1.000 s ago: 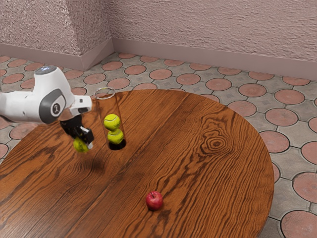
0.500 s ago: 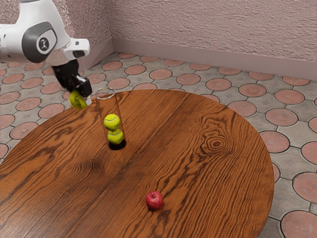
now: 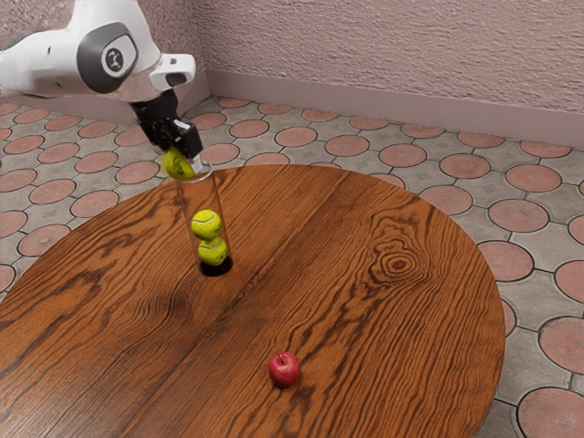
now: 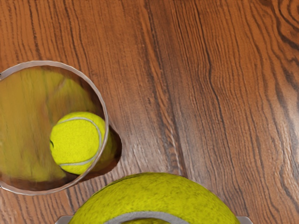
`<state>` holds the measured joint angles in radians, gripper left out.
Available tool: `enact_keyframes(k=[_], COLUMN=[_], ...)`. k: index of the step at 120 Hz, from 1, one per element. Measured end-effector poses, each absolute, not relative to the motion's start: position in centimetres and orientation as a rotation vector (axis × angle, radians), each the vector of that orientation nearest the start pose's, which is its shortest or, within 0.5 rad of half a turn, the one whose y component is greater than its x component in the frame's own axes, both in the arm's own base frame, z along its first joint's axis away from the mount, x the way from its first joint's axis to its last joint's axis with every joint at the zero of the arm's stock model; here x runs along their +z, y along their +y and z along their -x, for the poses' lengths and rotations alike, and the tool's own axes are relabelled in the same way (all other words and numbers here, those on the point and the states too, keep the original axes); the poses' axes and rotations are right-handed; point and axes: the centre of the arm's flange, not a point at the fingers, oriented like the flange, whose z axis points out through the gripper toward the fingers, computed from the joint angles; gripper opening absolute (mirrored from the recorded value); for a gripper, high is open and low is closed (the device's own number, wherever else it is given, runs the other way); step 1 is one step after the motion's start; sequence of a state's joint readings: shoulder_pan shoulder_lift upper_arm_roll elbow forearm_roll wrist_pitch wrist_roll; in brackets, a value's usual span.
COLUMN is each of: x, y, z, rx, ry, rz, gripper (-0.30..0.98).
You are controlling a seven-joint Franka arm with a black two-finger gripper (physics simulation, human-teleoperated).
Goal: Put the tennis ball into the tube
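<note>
My gripper (image 3: pixel 185 157) is shut on a yellow-green tennis ball (image 3: pixel 177 165) at the tube's upper rim in the exterior view, on that view's left side of the opening. The clear tube (image 3: pixel 203 196) stands upright on the table, with two tennis balls (image 3: pixel 209 235) stacked in its lower part. In the wrist view the held ball (image 4: pixel 154 198) is large at the lower edge, beside the tube's round rim (image 4: pixel 103 105). Through the opening the upper ball inside (image 4: pixel 77 142) can be seen. Whether the held ball touches the rim I cannot tell.
A red apple (image 3: pixel 285 370) lies on the round wooden table (image 3: pixel 365 301), well away from the tube toward the near edge. The table's far edge curves behind the tube.
My hand rose with the ball from low beside the tube to above rim height, then shifted toward the exterior view's right, up to the rim. The tube, its two balls and the apple have stayed put.
</note>
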<state>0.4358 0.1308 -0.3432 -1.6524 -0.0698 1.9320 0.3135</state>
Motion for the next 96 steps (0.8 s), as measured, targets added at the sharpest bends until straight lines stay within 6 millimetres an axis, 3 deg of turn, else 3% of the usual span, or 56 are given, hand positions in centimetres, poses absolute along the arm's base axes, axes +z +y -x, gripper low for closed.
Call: enact_keyframes(k=[55,92,96], x=[52.1,51.5,51.5], y=[9.2,10.4,10.5], z=[-66.7,-68.1,-68.2], rx=[-0.274,-0.283,-0.283], ry=[0.327,0.322,0.322], rz=[3.181,3.17,3.169], gripper=[0.32,0.32,0.37])
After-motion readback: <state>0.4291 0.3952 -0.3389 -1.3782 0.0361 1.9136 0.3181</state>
